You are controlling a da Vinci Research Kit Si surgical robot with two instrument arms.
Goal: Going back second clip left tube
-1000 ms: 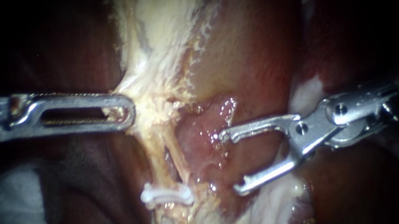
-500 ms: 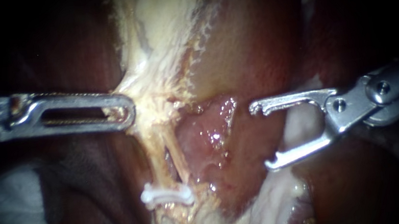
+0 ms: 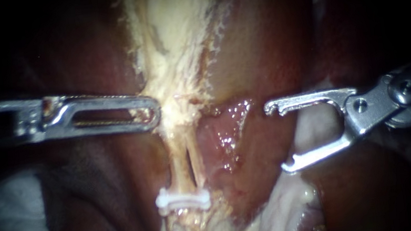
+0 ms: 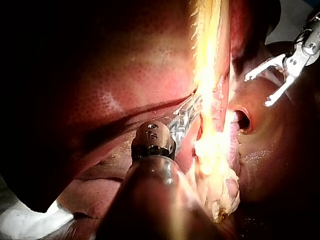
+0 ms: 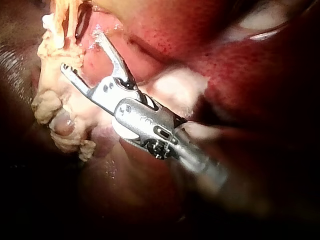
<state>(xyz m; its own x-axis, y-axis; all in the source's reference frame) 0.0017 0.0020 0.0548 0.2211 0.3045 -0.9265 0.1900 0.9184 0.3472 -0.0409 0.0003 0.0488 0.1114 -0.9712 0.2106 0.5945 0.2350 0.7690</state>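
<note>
left instrument (image 3: 152, 114) grips pale tissue (image 3: 170, 46); right instrument (image 3: 278, 136) jaws gape empty. endoscope shows a white clip (image 3: 182, 201); left wrist view doesn't.

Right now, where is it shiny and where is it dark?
Endoscope view: wet glints on the pink tissue, dark toward the edges. Left wrist view: the pale strand glares brightly, gloom around it. Right wrist view: lit near that strand, shadow farther off.
</note>
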